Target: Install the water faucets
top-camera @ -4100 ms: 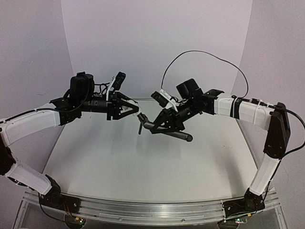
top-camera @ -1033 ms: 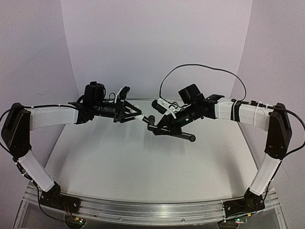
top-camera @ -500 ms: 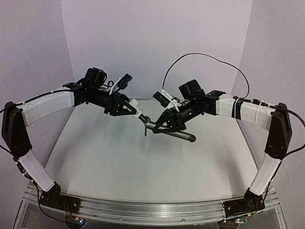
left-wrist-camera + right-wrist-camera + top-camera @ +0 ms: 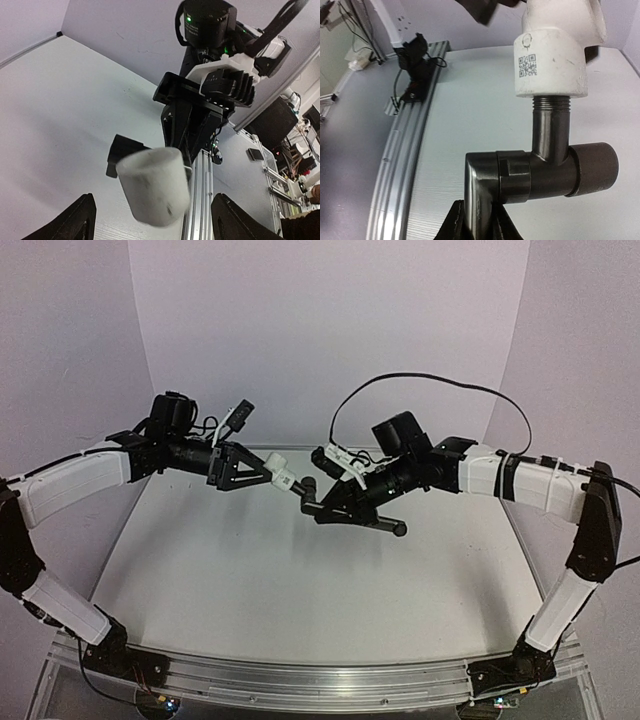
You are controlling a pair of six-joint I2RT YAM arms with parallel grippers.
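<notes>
The black faucet [image 4: 385, 524] hangs in mid-air over the table, and my right gripper [image 4: 345, 510] is shut on its body. In the right wrist view the fingers [image 4: 457, 225] clamp the elbow of the faucet [image 4: 520, 175], and the white fitting [image 4: 552, 62] sits on its threaded stub. My left gripper [image 4: 272, 472] stands open around the fitting [image 4: 285, 479]. Seen from the left wrist, the fitting [image 4: 154, 192] floats between my left gripper's [image 4: 155, 225] two fingers [image 4: 75, 220], which stand wide apart and clear of it.
Below both arms lies the white table [image 4: 300, 590], with an aluminium rail [image 4: 300, 675] along its near edge. A black cable [image 4: 430, 385] loops above the right arm. Purple walls close in the back and sides.
My left gripper has opened and let go of the white fitting, which stays on the faucet. The left wrist has drawn back a little to the left. The right gripper still holds the faucet.
</notes>
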